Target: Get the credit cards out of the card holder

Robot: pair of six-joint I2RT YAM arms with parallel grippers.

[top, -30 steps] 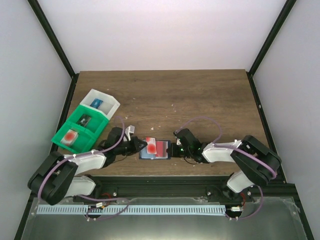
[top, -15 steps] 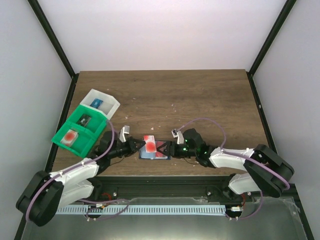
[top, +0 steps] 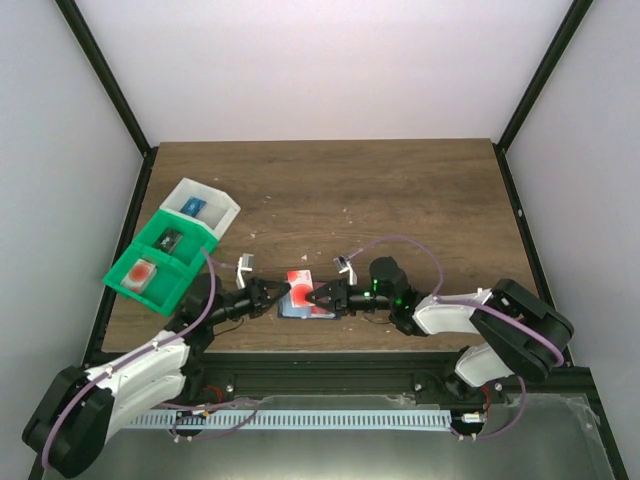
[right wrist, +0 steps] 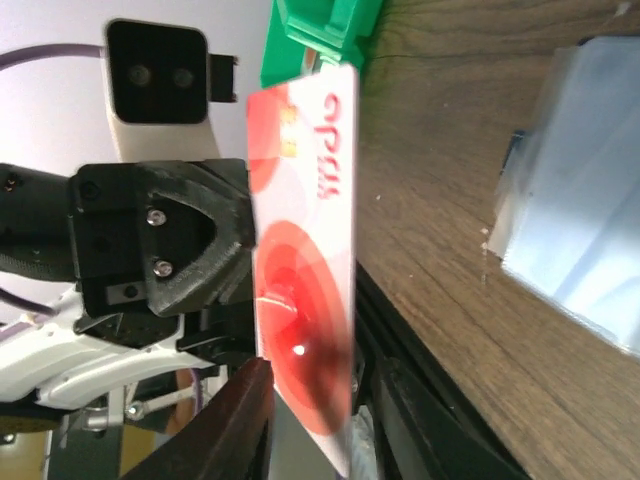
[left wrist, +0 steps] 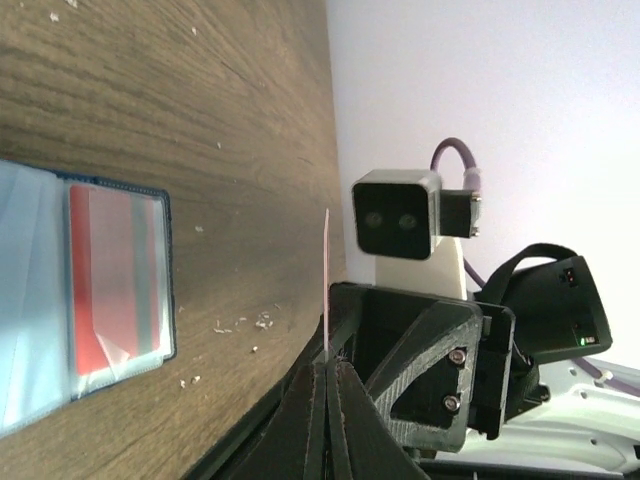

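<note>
Credit card (right wrist: 305, 270), white with red rings, stands upright in the middle of the right wrist view, lifted clear of the card holder (top: 308, 310). In the overhead view we see the holder lying open and flat in the lower middle of the frame, close to the near edge of the table (top: 400, 200), with the two arms meeting above it from left and right.

Our left gripper (left wrist: 325, 368) is clenched on the card. In its own wrist view the fingers meet at the bottom centre, and the card rises from them as a thin edge-on line.

Our right gripper (right wrist: 322, 400) faces it. Its fingers (right wrist: 245, 420) stand apart at the bottom of its view, with the card's lower end between them. They do not yet press on the card.

At the left of the left wrist view a second card (left wrist: 115, 275), red and grey under clear plastic, sits in the holder's sleeve. A green bin (top: 160, 262) and a white bin (top: 203, 208) sit at the left of the overhead view, well apart from the holder.
</note>
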